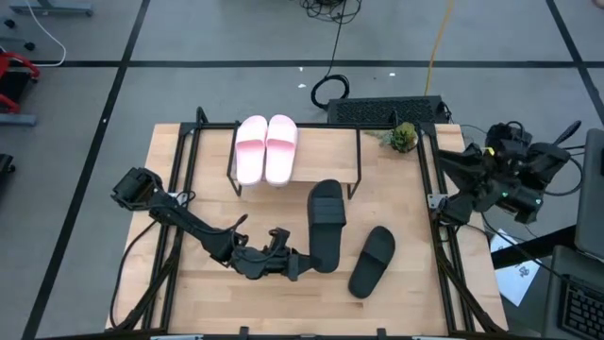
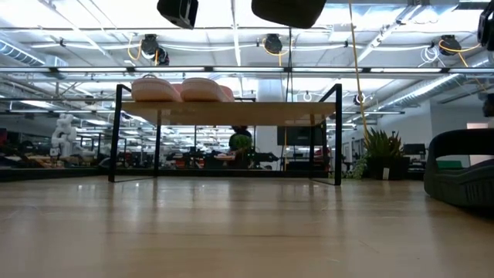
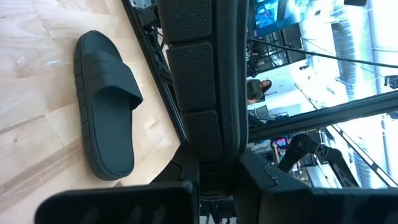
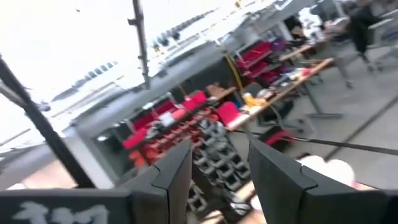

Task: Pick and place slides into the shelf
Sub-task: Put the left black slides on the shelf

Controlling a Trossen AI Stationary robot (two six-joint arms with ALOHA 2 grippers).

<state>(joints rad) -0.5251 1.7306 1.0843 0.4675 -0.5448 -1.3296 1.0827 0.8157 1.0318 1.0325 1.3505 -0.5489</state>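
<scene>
One black slide (image 1: 327, 225) is in my left gripper (image 1: 298, 264), over the table's middle. In the low view it hangs at the top edge (image 2: 289, 11), high above the board. The other black slide (image 1: 372, 262) lies flat on the table to its right, also seen in the left wrist view (image 3: 104, 106). The pale pink pair (image 1: 266, 149) rests sole-down on the left half of the shelf's wooden top (image 1: 326, 151), which stands on thin black legs (image 2: 116, 133). My right gripper (image 4: 219, 180) is mostly shut, off the table's right edge (image 1: 491, 179). My left gripper holds the black slide by its near end (image 1: 319, 263), the end away from the strap. It comes level from the table's left, rolled on its side, with one finger (image 3: 112, 205) below the sole and the other (image 3: 311, 199) above. The slide is lifted clear and points toward the far edge.
A small plant (image 1: 403, 137) and a dark grid box (image 1: 387, 110) sit at the far right corner. Black frame rails (image 1: 439, 236) run along the table's sides. The shelf top's right half (image 1: 330, 156) is bare wood. The space under the shelf (image 2: 231, 154) is open.
</scene>
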